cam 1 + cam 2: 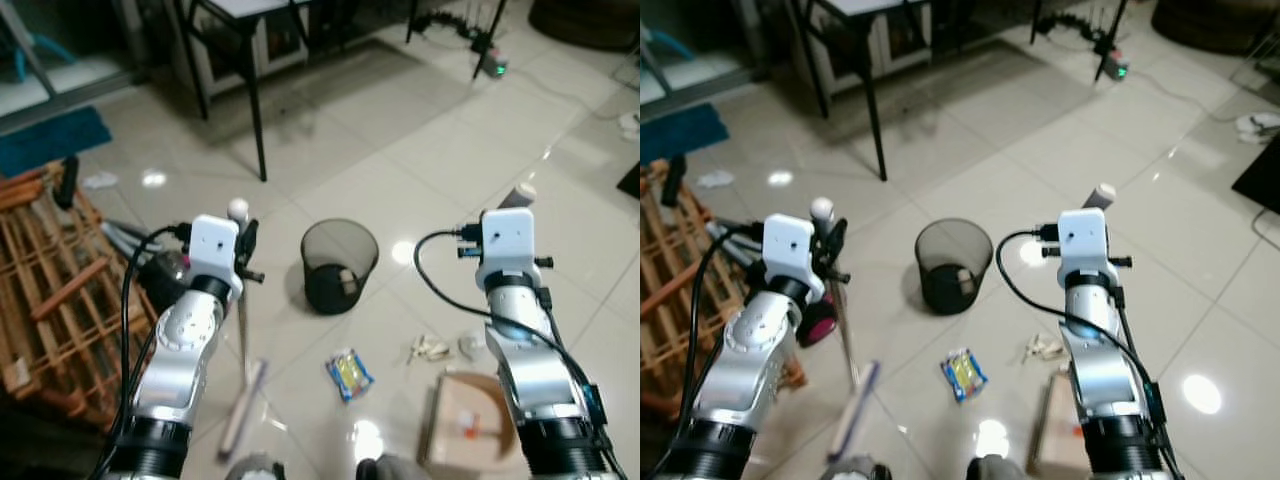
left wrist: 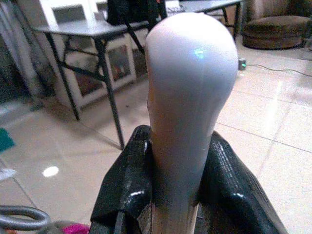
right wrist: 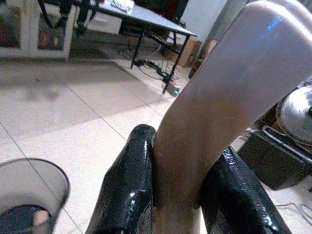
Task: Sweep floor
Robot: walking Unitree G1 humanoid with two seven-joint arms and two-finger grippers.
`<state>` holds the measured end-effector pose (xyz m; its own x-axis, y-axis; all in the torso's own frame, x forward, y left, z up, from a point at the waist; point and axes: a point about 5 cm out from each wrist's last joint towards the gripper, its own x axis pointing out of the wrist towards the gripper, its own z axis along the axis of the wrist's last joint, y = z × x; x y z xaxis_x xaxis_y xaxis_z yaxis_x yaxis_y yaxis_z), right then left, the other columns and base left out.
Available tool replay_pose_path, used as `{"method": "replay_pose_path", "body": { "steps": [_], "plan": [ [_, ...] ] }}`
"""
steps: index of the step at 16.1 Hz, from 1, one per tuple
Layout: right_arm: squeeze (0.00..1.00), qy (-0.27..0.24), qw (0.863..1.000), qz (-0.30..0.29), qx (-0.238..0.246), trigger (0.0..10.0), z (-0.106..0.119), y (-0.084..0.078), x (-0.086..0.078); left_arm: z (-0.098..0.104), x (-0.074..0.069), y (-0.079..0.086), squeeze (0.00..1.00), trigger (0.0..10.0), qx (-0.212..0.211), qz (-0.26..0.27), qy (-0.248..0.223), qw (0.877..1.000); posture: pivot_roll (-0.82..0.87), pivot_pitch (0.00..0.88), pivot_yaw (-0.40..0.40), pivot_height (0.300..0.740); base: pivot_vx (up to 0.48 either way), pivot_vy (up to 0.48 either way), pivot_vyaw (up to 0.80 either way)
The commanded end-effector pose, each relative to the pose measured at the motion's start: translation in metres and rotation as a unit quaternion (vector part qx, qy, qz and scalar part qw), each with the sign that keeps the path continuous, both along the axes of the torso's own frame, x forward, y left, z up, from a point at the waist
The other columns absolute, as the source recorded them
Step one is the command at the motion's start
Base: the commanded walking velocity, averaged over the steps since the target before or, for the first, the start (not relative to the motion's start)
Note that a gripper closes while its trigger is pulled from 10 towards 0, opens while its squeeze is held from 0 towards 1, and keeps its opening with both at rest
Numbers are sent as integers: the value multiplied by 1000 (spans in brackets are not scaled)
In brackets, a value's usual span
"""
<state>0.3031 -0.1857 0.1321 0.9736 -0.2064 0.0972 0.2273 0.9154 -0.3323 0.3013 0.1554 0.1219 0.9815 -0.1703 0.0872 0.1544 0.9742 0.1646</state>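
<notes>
My left gripper [image 1: 244, 238] is shut on the white rounded top of a broom handle [image 2: 187, 87]. The thin stick runs down to the broom head [image 1: 243, 405] on the tiles by my left side. My right gripper [image 1: 521, 203] is shut on a beige dustpan handle [image 3: 219, 97], and the brown dustpan [image 1: 462, 420] rests on the floor below it. Litter lies between the two tools: a blue-yellow snack packet [image 1: 348, 372], crumpled paper [image 1: 430, 348] and a white scrap [image 1: 470, 345]. A black mesh bin [image 1: 340, 265] stands just beyond the litter.
A wooden slatted rack [image 1: 50, 300] lies at the left, with a pink-and-black object [image 1: 820, 320] beside it. Black table legs [image 1: 255, 110] stand further ahead. A power strip with cables [image 1: 495, 65] lies at the far right, a teal mat [image 1: 50, 140] at the far left.
</notes>
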Motion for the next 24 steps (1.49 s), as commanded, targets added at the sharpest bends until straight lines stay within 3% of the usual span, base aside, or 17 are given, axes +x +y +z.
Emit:
{"method": "replay_pose_path", "body": {
  "steps": [1, 3, 7, 10, 12, 16, 18, 21, 24],
  "plan": [
    [0, -11, 1000, -3, -4, 10000, 0, -4, -1, 1, -2, -2, 0, 10000, 2, 7, -25, 1000, -44, 218, -1, 740, 0, 0, 0],
    [0, -15, 1000, -1, -2, 10000, -5, -3, 2, -1, -1, -3, 0, 10000, 1, 12, -24, 1000, -30, 239, -3, 740, 0, 0, 0],
    [0, -45, 999, 11, 26, 10000, -6, 11, 18, -1, 1, 0, 0, 10000, -5, 14, -33, 999, -17, 290, 8, 740, 0, 0, 0],
    [0, -93, 993, 43, 52, 10000, 5, 34, 35, -3, 2, -2, 0, 10000, -10, 7, -48, 999, -21, 315, -6, 740, 0, 0, 0],
    [0, -117, 990, 66, 37, 10000, 10, 54, 43, -5, 4, -8, 0, 10000, -2, -5, -52, 999, -15, 316, -20, 740, 0, 0, 0],
    [0, -86, 990, 114, 6, 10000, -3, 84, 49, -7, 6, -11, 0, 10000, 11, -18, -57, 998, -2, 318, -32, 740, 0, 0, 0],
    [0, -70, 989, 130, 13, 10000, -9, 94, 50, -6, 12, -14, 0, 10000, 12, -26, -66, 997, -2, 317, -36, 740, 0, 0, 0],
    [0, -60, 985, 164, 7, 10000, -16, 114, 46, 6, 28, -30, 0, 10000, -15, -44, -95, 994, -18, 319, -40, 740, 0, 0, 0],
    [0, -62, 985, 159, 9, 10000, -19, 115, 44, 15, 33, -56, 0, 10000, -69, -84, -109, 988, -35, 324, -38, 740, 0, 0, 0]
  ]
}}
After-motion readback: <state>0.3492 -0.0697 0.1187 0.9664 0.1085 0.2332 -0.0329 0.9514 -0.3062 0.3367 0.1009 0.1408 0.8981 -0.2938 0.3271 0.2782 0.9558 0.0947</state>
